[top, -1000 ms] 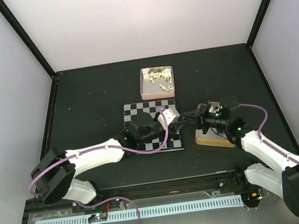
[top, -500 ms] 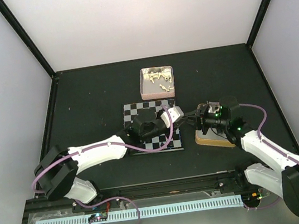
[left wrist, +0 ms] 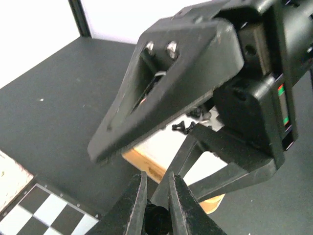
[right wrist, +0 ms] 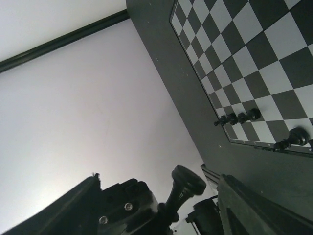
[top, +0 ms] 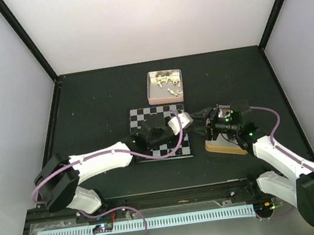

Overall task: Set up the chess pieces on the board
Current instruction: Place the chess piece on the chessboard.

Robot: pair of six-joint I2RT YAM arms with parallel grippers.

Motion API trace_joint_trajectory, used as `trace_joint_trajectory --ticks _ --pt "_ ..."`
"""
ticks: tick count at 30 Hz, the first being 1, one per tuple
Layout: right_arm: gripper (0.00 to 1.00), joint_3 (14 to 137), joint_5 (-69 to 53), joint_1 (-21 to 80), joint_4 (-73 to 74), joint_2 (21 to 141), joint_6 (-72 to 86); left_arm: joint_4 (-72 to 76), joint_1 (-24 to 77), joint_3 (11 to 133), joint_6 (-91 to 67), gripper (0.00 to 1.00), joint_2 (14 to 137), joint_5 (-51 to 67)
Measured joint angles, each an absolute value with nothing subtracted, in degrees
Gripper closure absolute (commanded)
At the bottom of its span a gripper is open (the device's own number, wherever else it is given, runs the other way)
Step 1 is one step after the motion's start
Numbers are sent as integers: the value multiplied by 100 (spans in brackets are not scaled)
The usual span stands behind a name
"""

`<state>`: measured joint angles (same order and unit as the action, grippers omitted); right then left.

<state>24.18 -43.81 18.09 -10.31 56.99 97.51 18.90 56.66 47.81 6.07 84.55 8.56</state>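
The board [top: 140, 120] lies mid-table, largely under my left arm. A few black chess pieces [right wrist: 238, 118] stand in a row at its edge, with another [right wrist: 294, 138] near the corner. My left gripper [left wrist: 157, 175] reaches past the board's right side and is shut on a black chess piece [left wrist: 159, 220]. In the right wrist view that piece [right wrist: 187, 183] sticks up from the left gripper's fingers. My right gripper [right wrist: 159, 181] faces it with its fingers [left wrist: 161, 93] spread on either side, open and not touching the piece. Both grippers meet right of the board [top: 194, 119].
A pink tin [top: 148, 89] with cream-white pieces sits behind the board. A second tin with a tan edge [top: 223, 146] lies under my right wrist, several black pieces [left wrist: 193, 115] inside it. Dark frame posts stand at the back corners.
My left gripper moved right to the right gripper and shut on the black piece. The right gripper, shut on that piece before, has opened.
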Motion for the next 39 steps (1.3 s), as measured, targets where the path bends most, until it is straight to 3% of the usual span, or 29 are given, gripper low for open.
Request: trace_joint_trajectory --ticks 6,18,39 --pt "22 2499 -4213 1824 -764 5693 9277 1173 5474 4781 381 98 8027 502" --pt "22 2777 -3594 1817 -86 5760 8123 30 4982 4534 -379 98 6681 -196" --pt "23 2797 -3350 1817 436 6427 7185 -620 4952 3157 -1553 96 7052 209"
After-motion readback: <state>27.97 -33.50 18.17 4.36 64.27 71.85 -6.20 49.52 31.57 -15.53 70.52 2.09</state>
